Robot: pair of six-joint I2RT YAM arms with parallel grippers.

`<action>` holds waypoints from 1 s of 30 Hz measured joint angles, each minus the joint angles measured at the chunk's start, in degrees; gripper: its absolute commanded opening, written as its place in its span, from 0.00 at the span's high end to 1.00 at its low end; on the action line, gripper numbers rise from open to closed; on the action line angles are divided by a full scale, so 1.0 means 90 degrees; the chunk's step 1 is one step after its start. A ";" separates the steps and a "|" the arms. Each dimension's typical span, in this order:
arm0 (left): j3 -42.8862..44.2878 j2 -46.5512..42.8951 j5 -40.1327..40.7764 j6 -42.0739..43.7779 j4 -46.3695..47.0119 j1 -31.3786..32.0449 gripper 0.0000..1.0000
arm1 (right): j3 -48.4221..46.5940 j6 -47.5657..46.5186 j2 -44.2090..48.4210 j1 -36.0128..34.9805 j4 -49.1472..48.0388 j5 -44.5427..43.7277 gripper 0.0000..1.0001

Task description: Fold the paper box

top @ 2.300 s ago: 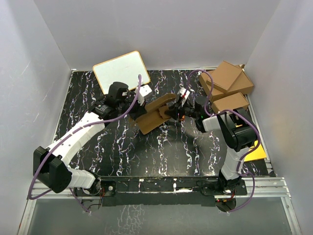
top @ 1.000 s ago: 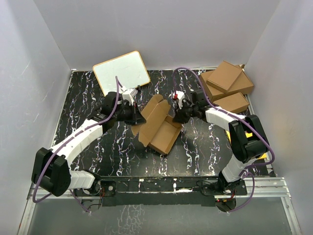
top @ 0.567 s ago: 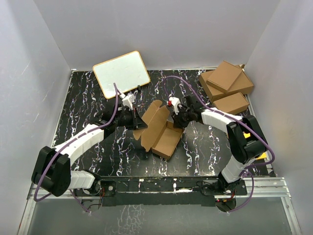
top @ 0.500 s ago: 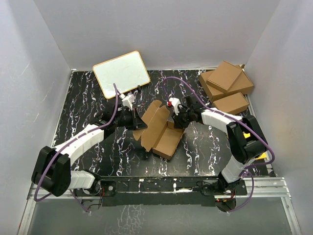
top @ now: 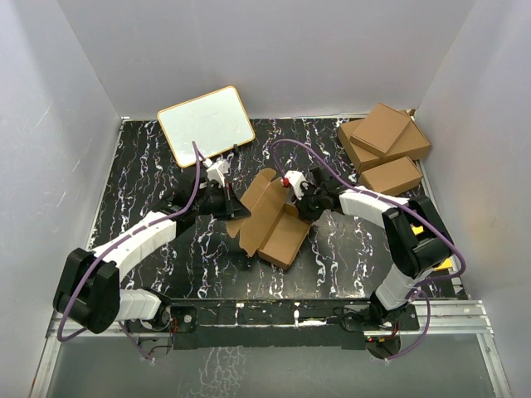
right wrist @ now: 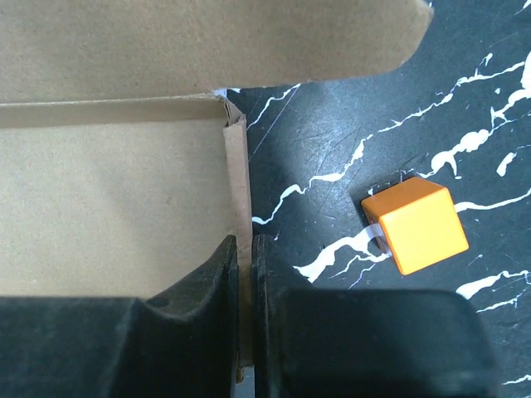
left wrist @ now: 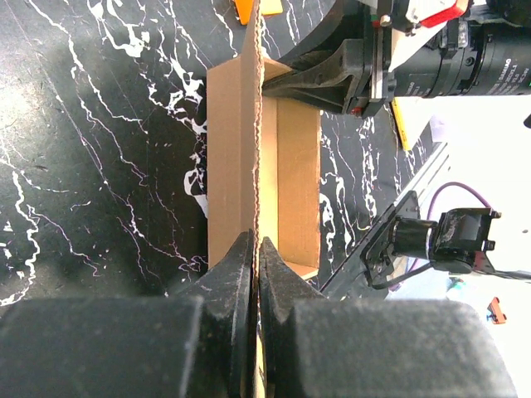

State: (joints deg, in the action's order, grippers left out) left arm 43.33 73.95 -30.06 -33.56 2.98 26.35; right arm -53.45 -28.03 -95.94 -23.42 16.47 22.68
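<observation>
The paper box [top: 272, 224] is a brown cardboard die-cut, half formed, lying in the middle of the black marbled table with one panel raised. My left gripper [top: 236, 208] is at its left side. In the left wrist view that gripper [left wrist: 256, 245] is shut on the thin upright edge of the paper box [left wrist: 297, 166]. My right gripper [top: 297, 200] is at the box's far right corner. In the right wrist view it [right wrist: 245, 249] is shut on the narrow side wall of the paper box [right wrist: 116, 191], with a flap spread above it.
A white board [top: 206, 124] leans at the back left. Three larger brown cartons [top: 383, 145] are stacked at the back right. A yellow sheet [top: 437, 259] lies by the right arm. A small orange cube [right wrist: 415, 224] sits on the table just right of the box.
The right gripper has moved toward the near side and closed on the box's side wall. The box has turned and shifted slightly toward the near side. The left gripper has kept its hold.
</observation>
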 measured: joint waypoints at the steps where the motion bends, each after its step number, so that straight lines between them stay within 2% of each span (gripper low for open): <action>1: -0.0010 0.0000 0.0000 0.0010 0.0000 0.0000 1.00 | 0.0002 0.0012 0.0002 -0.0041 -0.0022 -0.0100 0.92; 12: -0.0012 -0.0005 0.0017 0.0117 -0.0005 0.0000 1.00 | 0.0046 0.0107 0.0032 -0.0250 -0.0228 -0.0648 0.91; 19: -0.0012 -0.0002 0.0027 0.0151 -0.0005 0.0000 1.00 | 0.0046 0.0100 0.0032 -0.0301 -0.0245 -0.0707 0.78; 30: -0.0010 -0.0002 0.0024 0.0245 -0.0170 0.0000 1.00 | 0.0046 0.0102 0.0070 -0.0260 -0.0022 -0.0515 0.70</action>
State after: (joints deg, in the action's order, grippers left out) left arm 43.24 73.93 -29.85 -31.35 1.45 26.35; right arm -53.04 -27.11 -95.31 -25.76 16.27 18.04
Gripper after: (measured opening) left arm 0.011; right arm 0.278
